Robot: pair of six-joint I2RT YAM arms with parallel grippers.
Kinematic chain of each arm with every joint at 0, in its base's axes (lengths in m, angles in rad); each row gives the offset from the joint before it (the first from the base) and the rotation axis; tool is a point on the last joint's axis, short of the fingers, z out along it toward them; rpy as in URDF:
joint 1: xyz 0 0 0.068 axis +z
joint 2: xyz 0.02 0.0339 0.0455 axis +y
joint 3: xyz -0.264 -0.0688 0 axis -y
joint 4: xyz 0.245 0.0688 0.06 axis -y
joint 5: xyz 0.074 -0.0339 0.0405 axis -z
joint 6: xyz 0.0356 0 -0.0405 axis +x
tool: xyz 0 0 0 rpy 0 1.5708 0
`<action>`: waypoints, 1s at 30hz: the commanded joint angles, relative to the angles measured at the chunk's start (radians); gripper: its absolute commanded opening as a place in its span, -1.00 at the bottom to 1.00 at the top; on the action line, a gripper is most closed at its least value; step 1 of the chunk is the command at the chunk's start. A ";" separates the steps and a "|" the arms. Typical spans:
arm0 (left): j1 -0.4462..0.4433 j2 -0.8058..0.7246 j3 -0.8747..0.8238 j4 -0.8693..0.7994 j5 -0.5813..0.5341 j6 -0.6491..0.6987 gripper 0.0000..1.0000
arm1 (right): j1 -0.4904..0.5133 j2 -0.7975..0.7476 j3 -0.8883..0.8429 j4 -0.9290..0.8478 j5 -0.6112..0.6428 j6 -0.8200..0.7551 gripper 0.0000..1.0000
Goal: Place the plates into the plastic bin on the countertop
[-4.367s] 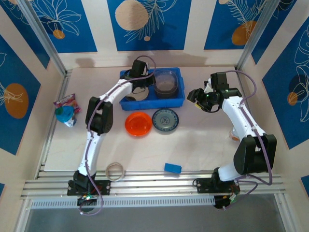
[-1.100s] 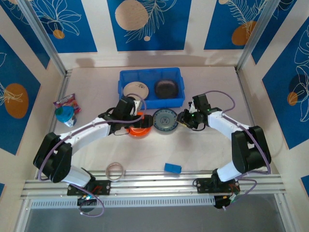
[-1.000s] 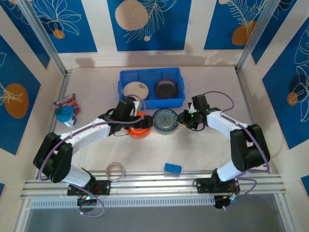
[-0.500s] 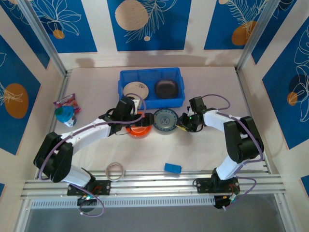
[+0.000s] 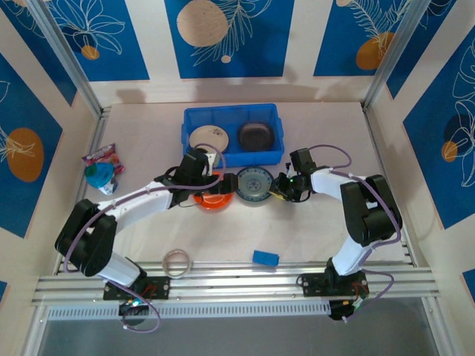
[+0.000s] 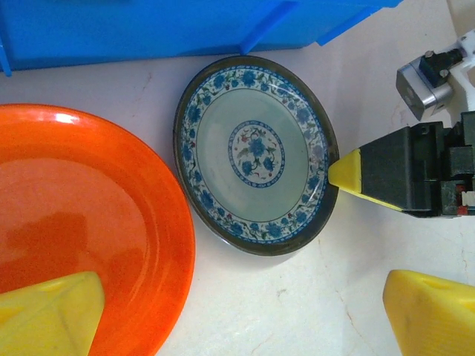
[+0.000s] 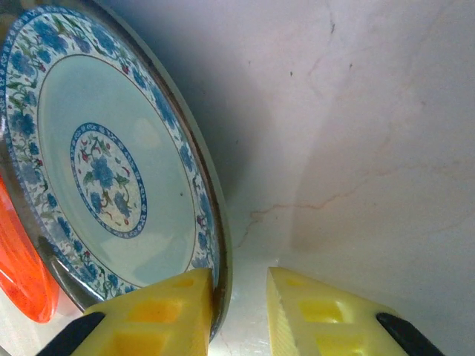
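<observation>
Because the round blue-and-white patterned plate (image 7: 111,170) looks stiff, slick and chippable, its thin raised rim suits the right gripper (image 7: 239,288), whose narrowly parted fingers straddle it.

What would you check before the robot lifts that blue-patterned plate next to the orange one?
1. Right gripper astride patterned plate rim: ok.
2. Jaws clamped on the rim: not ok, a gap shows.
3. Left gripper open, over orange plate: ok.
4. Grippers clear of each other: ok, the patterned plate lies between them.
5. Plastic bin floor free: not ok, a beige plate and a dark plate lie inside; stacking likely needed.
</observation>
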 commanded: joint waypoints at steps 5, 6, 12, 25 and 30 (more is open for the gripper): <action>-0.008 0.027 -0.003 0.032 0.027 -0.013 0.92 | 0.000 0.027 0.016 0.018 -0.028 0.021 -0.50; -0.008 0.030 -0.003 0.032 0.027 -0.013 0.92 | 0.000 0.030 0.015 0.020 -0.030 0.022 -0.50; -0.008 0.042 -0.002 0.038 0.028 -0.015 0.92 | 0.000 0.054 0.022 0.042 -0.039 0.032 -0.53; -0.007 0.083 0.029 0.039 0.031 -0.004 0.91 | -0.008 0.059 0.014 0.056 -0.050 0.032 -0.78; -0.007 0.090 0.034 0.037 0.032 -0.004 0.90 | -0.013 0.031 -0.010 0.058 -0.052 0.030 -0.84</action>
